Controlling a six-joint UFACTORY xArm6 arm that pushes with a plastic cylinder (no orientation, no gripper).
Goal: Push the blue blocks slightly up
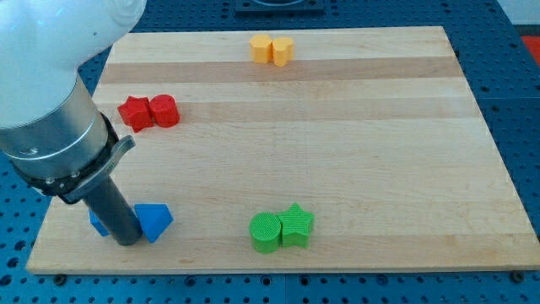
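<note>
Tip (128, 242) of my rod, clawless, rests between blue triangular block (154, 221) and partly hidden blue block (98, 224).

My tip (128, 241) rests low at the view's left, rod upright.

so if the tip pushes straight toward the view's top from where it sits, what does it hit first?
My tip sits between the blue triangular block and the partly hidden blue block. Straight up, probably one of those blue blocks; depth is unclear.

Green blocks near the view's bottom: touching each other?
Touching. The camera view shows the green cylinder and green star pressed side by side, with no board visible between them.
</note>
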